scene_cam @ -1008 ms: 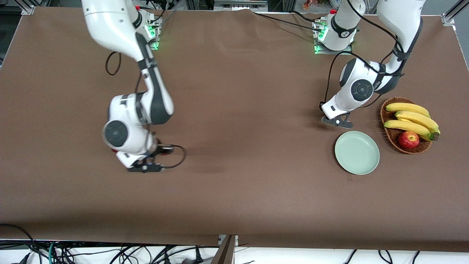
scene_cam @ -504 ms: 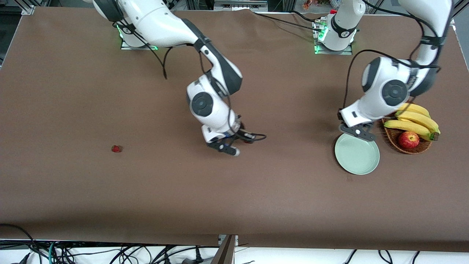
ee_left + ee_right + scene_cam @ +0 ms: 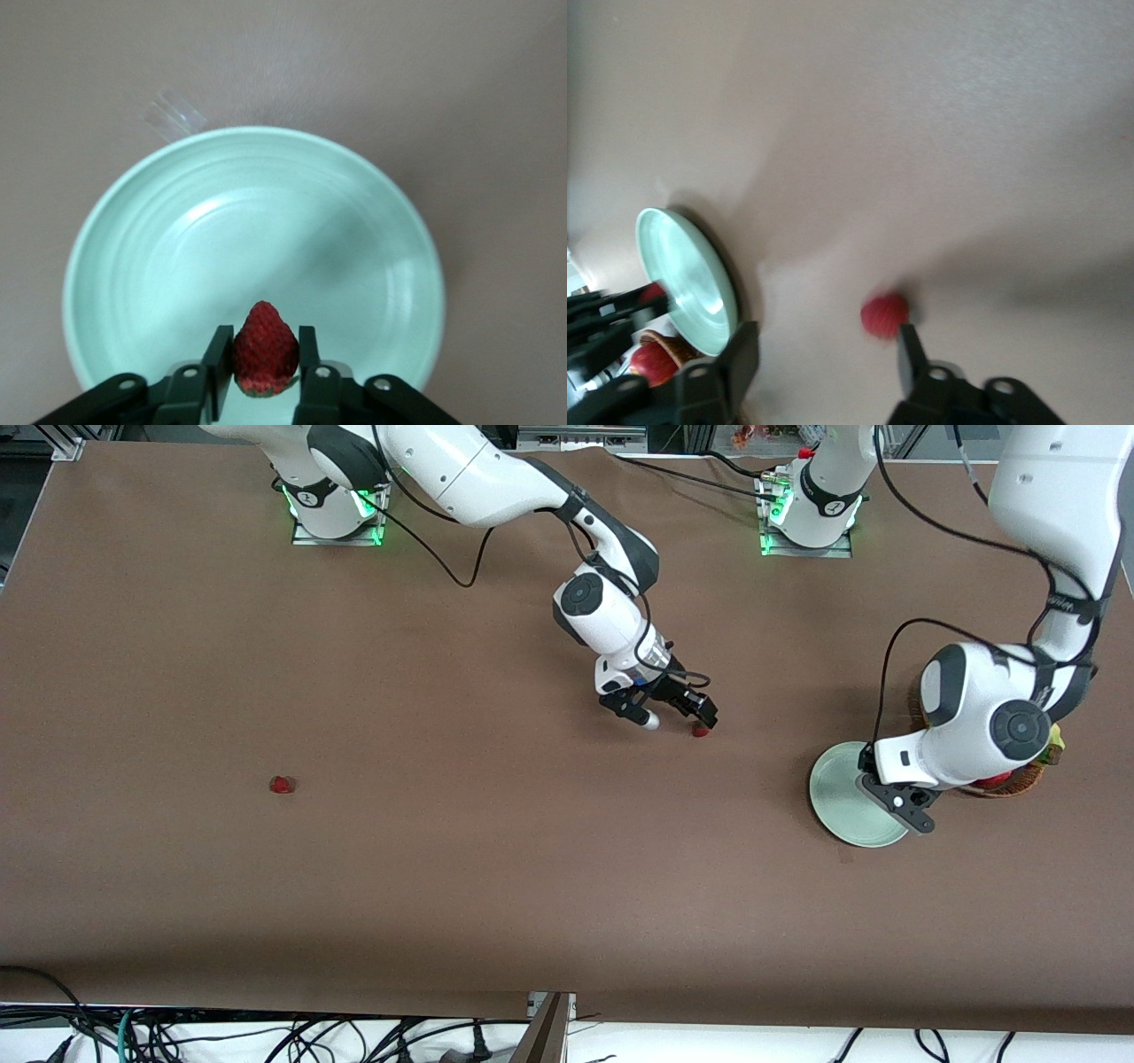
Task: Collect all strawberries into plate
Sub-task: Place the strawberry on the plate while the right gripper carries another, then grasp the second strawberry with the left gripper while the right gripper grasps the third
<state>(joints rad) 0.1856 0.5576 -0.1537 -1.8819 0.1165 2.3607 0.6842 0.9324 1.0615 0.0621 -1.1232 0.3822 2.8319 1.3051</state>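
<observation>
The left hand [image 3: 257,390] hangs over the plate [image 3: 133,230], pinching a strawberry [image 3: 263,347] between its fingers. The right hand [image 3: 675,713], fingers spread wide, sits mid-surface, a second berry [image 3: 700,732] loose just beside one fingertip. A third berry [image 3: 282,784] lies toward the right arm's end. Half a second ago, the left hand was only at the plate's rim.

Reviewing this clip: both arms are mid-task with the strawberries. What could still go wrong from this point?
1. The right hand has opened with its strawberry on the bare table, short of the plate; the berry may roll or need a regrasp.
2. The left hand pinches its strawberry over the plate, but a release too high up might bounce it off.
3. A third strawberry lies toward the right arm's end of the table and could be forgotten.
</observation>
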